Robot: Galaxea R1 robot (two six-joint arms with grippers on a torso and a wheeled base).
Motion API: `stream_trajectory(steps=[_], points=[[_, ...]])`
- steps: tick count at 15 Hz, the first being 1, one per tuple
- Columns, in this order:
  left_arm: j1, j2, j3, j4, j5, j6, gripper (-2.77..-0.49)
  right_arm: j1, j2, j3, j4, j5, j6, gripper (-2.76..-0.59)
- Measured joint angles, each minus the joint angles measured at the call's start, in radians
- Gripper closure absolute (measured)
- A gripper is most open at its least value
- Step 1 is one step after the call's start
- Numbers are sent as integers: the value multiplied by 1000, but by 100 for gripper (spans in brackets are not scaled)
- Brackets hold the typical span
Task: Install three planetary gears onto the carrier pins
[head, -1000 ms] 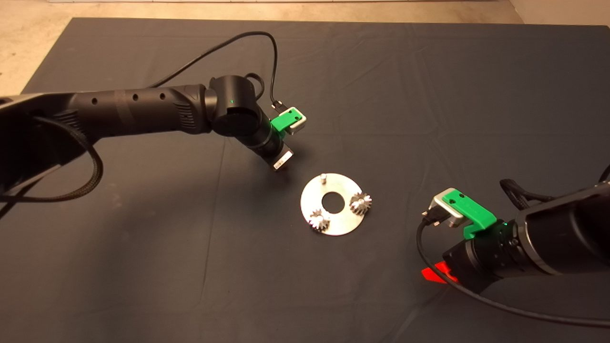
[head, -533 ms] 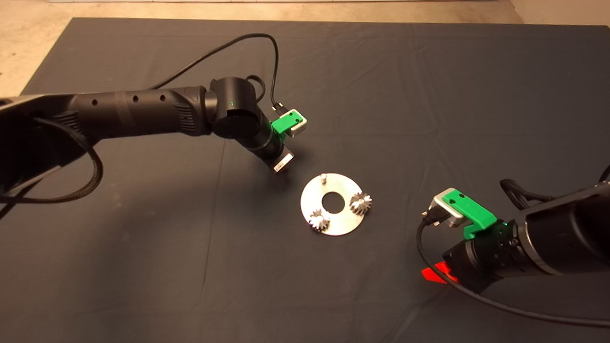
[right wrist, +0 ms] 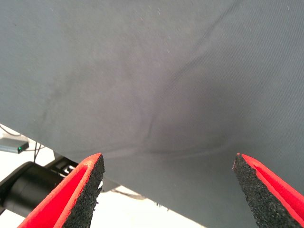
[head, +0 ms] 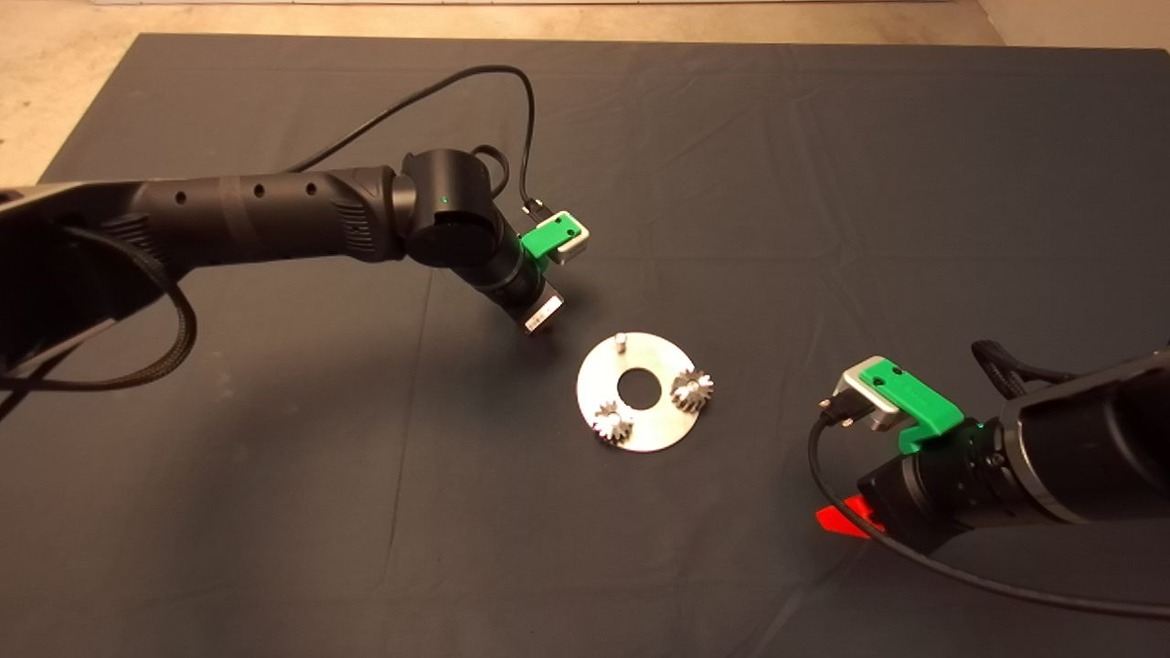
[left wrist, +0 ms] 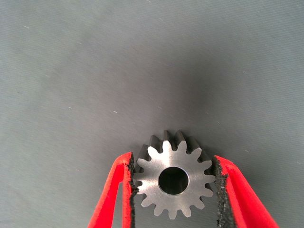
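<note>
The left gripper is clamped on a gear, its two pads pressed against the teeth on opposite sides, with the bore facing the wrist camera and only bare mat behind it. In the head view this gripper sits at the end of the arm reaching in from the left, just up-left of the disc, near the disc's rim but apart from it.

The disc lies flat near the middle of the mat. Two gears are already seated on pins: one at the disc's lower-left rim, one at its right rim, teeth overhanging the edge slightly. The third pin stands bare at the upper-left rim, on the side nearest the left gripper. Open mat separates gripper and pin.

The right gripper waits low at the right, well apart from the disc, its fingers spread wide with nothing between them. Its wrist view shows the mat's edge and floor beyond. Wide bare mat surrounds the disc on every side.
</note>
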Motion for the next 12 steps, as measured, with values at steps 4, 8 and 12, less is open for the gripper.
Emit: stream_trajectory(steps=[4, 8, 12], points=[[1, -1, 11, -4, 8, -2, -72, 0, -2, 0, 0, 0, 0, -202], [0, 0, 30, -39, 25, -29, -72, 0, -2, 0, 0, 0, 0, -202], [-27, 30, 43, -50, 55, -61, -70, 0, -1, 0, 0, 0, 0, -202]])
